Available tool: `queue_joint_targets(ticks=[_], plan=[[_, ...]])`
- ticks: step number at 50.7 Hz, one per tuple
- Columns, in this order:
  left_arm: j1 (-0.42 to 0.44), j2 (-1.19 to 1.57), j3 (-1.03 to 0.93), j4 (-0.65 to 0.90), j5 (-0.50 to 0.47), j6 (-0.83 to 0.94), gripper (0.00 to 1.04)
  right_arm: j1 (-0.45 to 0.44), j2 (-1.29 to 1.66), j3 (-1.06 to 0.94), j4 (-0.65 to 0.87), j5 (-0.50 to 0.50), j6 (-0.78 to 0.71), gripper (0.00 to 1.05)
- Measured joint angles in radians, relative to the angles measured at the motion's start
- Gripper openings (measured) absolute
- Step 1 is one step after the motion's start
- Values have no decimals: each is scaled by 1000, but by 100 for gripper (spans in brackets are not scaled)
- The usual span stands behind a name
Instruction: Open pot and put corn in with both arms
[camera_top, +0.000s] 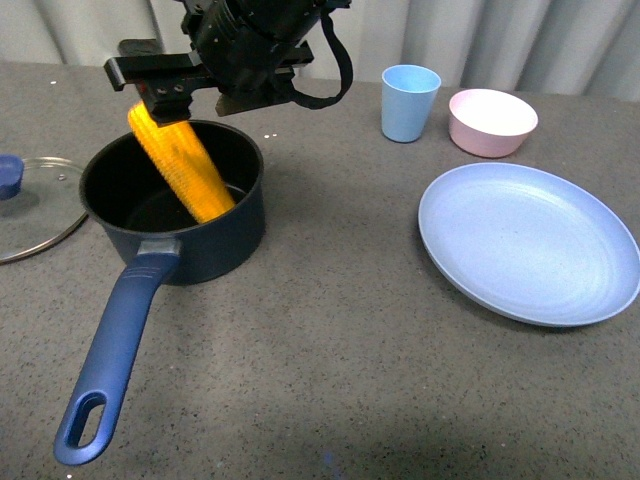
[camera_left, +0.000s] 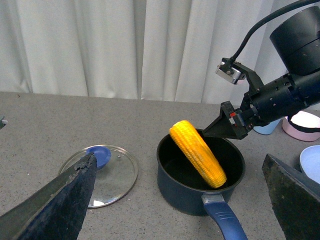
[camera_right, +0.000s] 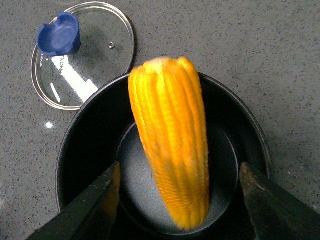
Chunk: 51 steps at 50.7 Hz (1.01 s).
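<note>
From the front camera I see the corn cob (camera_top: 183, 165) leaning inside the open saucepan (camera_top: 215, 235), its lower end down on the black floor and its upper end sticking out over the rim toward 11 o'clock. My right gripper (camera_top: 165, 95) hangs directly above that upper end, at the pan's 12 o'clock edge. Whether it touches the cob I cannot tell from here; the black body covers the contact.

My right wrist camera settles part of it: the cob (camera_right: 170, 160) lies between two dark fingers (camera_right: 95, 205) that stand wide apart, with clear gaps of pan floor on either side, so that gripper is spread and clamps nothing. The cob looks slightly smeared in this view.

My left wrist camera shows what the others hide: the whole right arm reaching in from the side, its tip (camera_left: 226, 125) just beside the cob's (camera_left: 197, 160) upper half. The left gripper's own fingers (camera_left: 60, 200) are spread well apart at the frame's edges, holding nothing.

The glass lid (camera_top: 35, 205) lies flat on the grey counter (camera_top: 330, 380) at the pan's 9 o'clock, blue knob up. The pan's long blue handle (camera_top: 115, 355) points to about 7 o'clock. A light blue cup (camera_top: 410, 102), pink bowl (camera_top: 492, 121) and pale blue plate (camera_top: 530, 240) sit well apart toward 2 and 3 o'clock.
</note>
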Motion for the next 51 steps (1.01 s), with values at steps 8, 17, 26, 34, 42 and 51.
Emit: queue_joint_targets(ticks=[8,17,26,34,42,51], plan=[[0,0,0,0,0,0,98,-19,-119,-142,100,10,26,95],[0,0,0,0,0,0,98,-65,-339,-346,242,56,67,95],[0,0,0,0,0,0,98,-116,-651,-676,392,191,95,95],[0,0,0,0,0,0,98,-152,-970,-1037,477,352,109,95],[0,0,0,0,0,0,98,-169,-1259,-1354,484,514,126,95],[0,0,0,0,0,0,98,-179,-1485,-1582,524,691,190,95]])
